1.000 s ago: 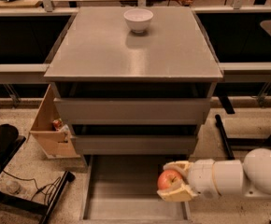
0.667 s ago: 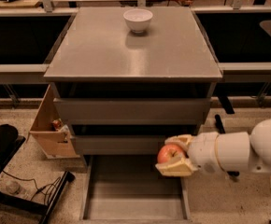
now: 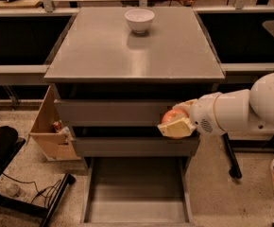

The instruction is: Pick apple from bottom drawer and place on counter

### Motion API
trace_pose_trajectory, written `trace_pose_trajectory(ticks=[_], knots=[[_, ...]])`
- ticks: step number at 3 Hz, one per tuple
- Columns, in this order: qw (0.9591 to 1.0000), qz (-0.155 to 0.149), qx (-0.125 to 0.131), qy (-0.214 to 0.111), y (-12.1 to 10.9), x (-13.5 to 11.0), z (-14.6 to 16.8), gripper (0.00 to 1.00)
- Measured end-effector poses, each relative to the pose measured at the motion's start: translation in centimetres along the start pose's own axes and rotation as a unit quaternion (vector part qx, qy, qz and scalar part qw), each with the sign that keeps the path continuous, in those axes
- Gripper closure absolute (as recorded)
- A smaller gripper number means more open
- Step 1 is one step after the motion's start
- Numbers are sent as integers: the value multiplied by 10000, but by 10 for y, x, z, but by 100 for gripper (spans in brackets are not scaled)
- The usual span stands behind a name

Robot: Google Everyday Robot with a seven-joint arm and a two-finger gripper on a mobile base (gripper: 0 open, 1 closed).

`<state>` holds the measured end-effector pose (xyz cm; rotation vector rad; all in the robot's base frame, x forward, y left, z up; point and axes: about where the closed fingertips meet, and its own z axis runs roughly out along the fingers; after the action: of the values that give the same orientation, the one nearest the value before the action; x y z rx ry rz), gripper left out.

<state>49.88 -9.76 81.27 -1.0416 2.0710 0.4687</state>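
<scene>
Lifted since a second ago, the gripper (image 3: 176, 118) hangs before the drawer fronts (image 3: 108, 112), clamped on the apple (image 3: 170, 115), clear of the open drawer (image 3: 136, 193) at 6 o'clock. Best practice: rise above the counter (image 3: 137, 51) edge first, then move toward 11 o'clock, stopping short of the bowl (image 3: 139, 19).

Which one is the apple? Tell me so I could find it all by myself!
Find the big grey cabinet in the middle, with the bottom drawer pulled open. At its right front, above that drawer, the robot's gripper holds the apple between tan fingers. It is small, round and orange-red, unlike the white bowl on the counter.
</scene>
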Motion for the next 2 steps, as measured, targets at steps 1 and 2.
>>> trace_pose_trajectory(ticks=[1, 2], knots=[[10000, -16, 0, -1, 0, 0, 0, 100], [9998, -72, 77, -182, -23, -20, -8, 100]])
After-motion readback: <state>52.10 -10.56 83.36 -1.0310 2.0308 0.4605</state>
